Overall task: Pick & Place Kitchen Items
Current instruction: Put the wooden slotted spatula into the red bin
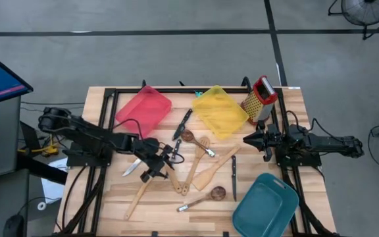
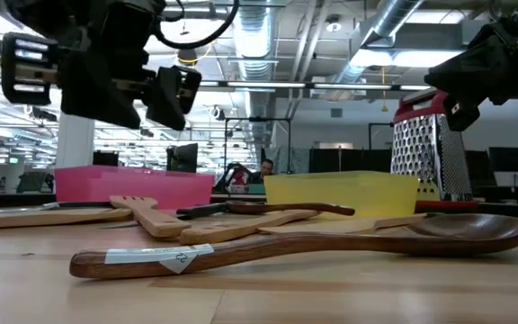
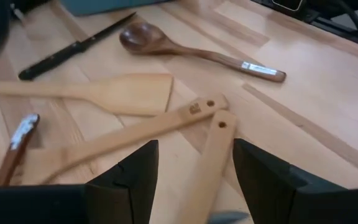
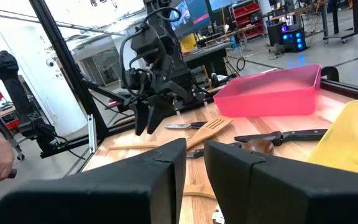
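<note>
Left gripper (image 1: 161, 166), jaws apart, hovering over wooden spatula (image 3: 207, 163); handle running 12 to 6 between its fingers. Right gripper (image 1: 254, 139) nearly closed, idle at 3 o'clock.

We're in a big open lab or industrial workshop, not a kitchen. The wooden table (image 1: 163, 204) sits in a black metal frame (image 1: 104, 118) on a bare grey concrete floor (image 1: 110, 59) marked with dark lines. Beyond the table, exposed silver ducts (image 2: 259, 40) and strip lights run across a high ceiling. Further back there are dark monitors (image 2: 511, 160), a person (image 2: 266, 167) seated at a desk, and red storage bins (image 4: 244, 12). A floor fan (image 1: 367, 12) stands off past the table's far right corner.
</note>
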Robot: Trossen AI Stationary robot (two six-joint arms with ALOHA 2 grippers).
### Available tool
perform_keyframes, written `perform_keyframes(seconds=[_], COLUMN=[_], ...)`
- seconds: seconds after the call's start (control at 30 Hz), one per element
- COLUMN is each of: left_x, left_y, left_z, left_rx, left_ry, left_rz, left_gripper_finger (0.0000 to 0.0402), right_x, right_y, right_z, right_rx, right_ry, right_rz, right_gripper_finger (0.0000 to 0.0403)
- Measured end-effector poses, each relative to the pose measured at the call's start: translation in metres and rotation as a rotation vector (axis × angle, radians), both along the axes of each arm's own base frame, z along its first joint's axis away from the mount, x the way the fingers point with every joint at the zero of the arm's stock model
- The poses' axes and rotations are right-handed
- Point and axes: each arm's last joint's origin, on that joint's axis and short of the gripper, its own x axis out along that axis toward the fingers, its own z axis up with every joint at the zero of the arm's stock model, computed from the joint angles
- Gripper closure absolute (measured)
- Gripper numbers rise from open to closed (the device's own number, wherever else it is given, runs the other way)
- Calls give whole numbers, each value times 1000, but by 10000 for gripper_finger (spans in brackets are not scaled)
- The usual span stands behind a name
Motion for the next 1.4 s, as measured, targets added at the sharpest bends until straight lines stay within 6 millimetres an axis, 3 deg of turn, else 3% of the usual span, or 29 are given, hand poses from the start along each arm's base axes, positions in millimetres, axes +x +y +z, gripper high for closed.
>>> perform_keyframes(seconds=[0.43, 1.07, 1.4], left_x=[19, 21, 29], left_y=[-4, -5, -4], left_z=[-31, -68, -77], left_rx=[-23, -5, -26], left_ry=[-10, 113, 130], left_rz=[-37, -70, -109], left_gripper_finger=[218, 218, 224], right_x=[0, 0, 0], right_y=[0, 0, 0], right_z=[0, -1, -1], right_rx=[0, 1, 1], right_ry=[1, 14, 15], right_rz=[-1, -1, -1], right_gripper_finger=[331, 331, 331])
